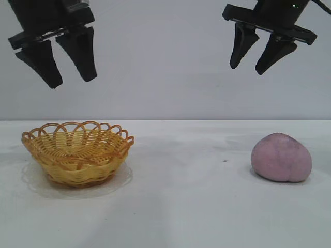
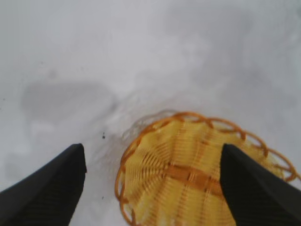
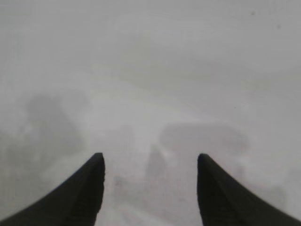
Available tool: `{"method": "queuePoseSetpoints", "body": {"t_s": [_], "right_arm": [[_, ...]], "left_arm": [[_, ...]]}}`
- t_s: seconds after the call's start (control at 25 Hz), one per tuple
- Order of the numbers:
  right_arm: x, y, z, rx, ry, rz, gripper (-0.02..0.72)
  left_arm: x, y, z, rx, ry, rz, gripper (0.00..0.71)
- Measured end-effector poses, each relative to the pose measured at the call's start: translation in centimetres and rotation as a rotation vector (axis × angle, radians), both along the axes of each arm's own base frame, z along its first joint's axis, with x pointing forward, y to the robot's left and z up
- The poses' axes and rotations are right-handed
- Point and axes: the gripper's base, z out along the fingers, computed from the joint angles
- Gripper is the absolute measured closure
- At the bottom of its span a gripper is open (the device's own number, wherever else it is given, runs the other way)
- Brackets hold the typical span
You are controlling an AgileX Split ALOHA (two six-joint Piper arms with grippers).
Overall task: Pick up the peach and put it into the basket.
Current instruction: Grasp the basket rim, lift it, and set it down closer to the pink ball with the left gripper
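The peach lay on the white surface toward its right edge, untouched and well apart from the basket, which sat toward the left edge with nothing inside it. The left end effector hung high above the basket, its fingers spread wide and empty; its wrist view looked down between them onto the woven bowl. The right end effector hovered high over the surface, up and a little left of the peach, moderately open and holding nothing.

Basket left on the table, peach far right.
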Motion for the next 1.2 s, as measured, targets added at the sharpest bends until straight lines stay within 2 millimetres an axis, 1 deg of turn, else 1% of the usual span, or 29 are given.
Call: {"method": "queuePoseSetpoints", "body": {"t_s": [0.2, 0.32, 0.48, 0.64, 0.76, 1.2], "right_arm": [[-0.1, 0.0, -0.1, -0.001, 0.012, 0.005, 0.325], [-0.1, 0.0, -0.1, -0.001, 0.016, 0.007, 0.325], [-0.1, 0.0, -0.1, -0.001, 0.016, 0.007, 0.325], [-0.2, 0.0, -0.1, -0.003, 0.017, 0.008, 0.325], [-0.2, 0.0, -0.1, -0.003, 0.017, 0.008, 0.325], [-0.2, 0.0, -0.1, -0.003, 0.022, 0.01, 0.325]], "left_arm": [[0.8, 0.0, 0.1, 0.094, 0.067, -0.193, 0.193], [1.2, -0.1, 0.3, 0.109, 0.072, -0.256, 0.193], [1.5, -0.8, -0.4, 0.13, 0.079, -0.332, 0.193], [1.4, -1.9, -2.0, 0.181, 0.106, -0.405, 0.193], [1.8, -2.3, -3.2, 0.218, 0.118, -0.43, 0.193], [4.0, -2.7, -6.8, 0.253, 0.125, -0.436, 0.193]]}}
